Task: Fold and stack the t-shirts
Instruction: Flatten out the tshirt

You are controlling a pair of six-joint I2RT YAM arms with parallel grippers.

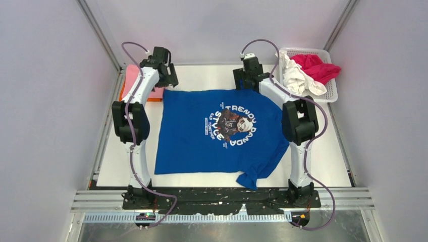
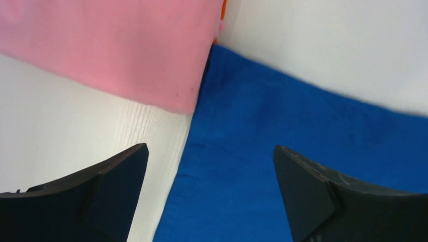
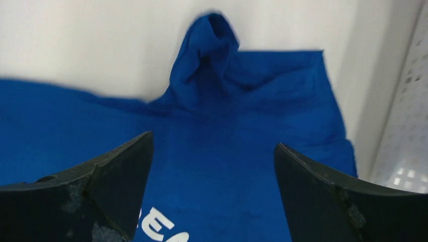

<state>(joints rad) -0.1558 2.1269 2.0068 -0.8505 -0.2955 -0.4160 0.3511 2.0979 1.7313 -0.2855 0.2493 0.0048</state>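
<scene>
Left fingers (image 2: pixel 101 196) and right fingers (image 3: pixel 113 184) both spread over blue t-shirt (image 1: pixel 186 146) lettered "TRENDY PANDA STYLE"

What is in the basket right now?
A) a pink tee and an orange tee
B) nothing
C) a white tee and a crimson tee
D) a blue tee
C: a white tee and a crimson tee lie bunched in the basket.
</scene>
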